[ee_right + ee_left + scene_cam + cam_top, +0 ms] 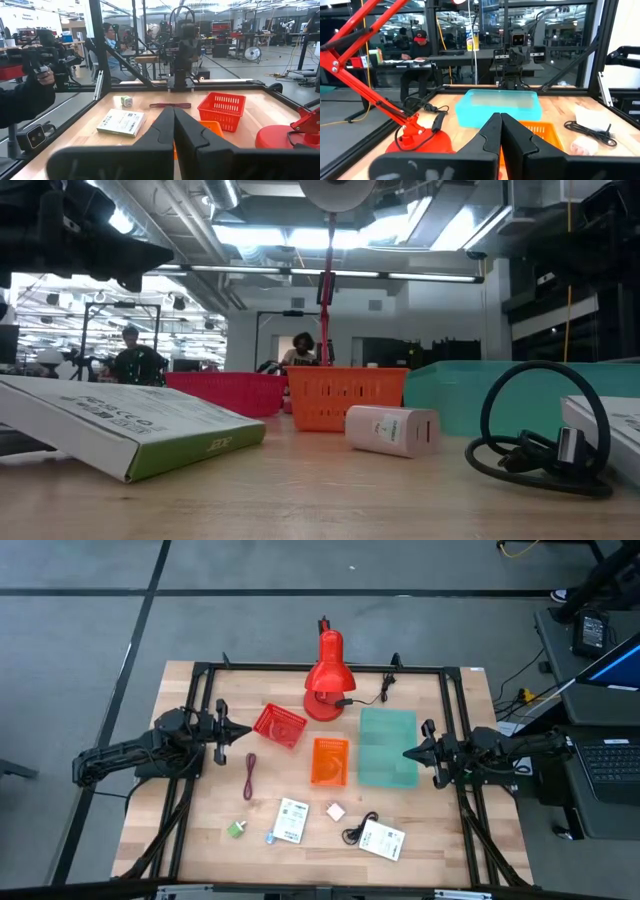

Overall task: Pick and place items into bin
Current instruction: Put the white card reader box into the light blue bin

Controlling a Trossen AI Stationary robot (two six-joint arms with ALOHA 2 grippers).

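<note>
Several small items lie on the near half of the wooden table: a dark red cord [249, 775], a tiny green cube [236, 829], a white printed packet [291, 820], a pinkish-white cube [335, 811], a black coiled cable [357, 831] and a second packet [383, 840]. The low view shows the packet [120, 425], the cube [393, 430] and the cable [540, 448] up close. My left gripper [247, 731] [501, 125] hovers shut beside the red basket. My right gripper [405, 753] [173, 117] hovers shut over the teal bin's right edge.
Three bins stand mid-table: a red basket [279, 726], an orange basket [330, 761] and a teal bin [388, 747]. A red desk lamp [325, 680] with its black cord stands at the far edge. A black frame rims the table. People sit in the room behind.
</note>
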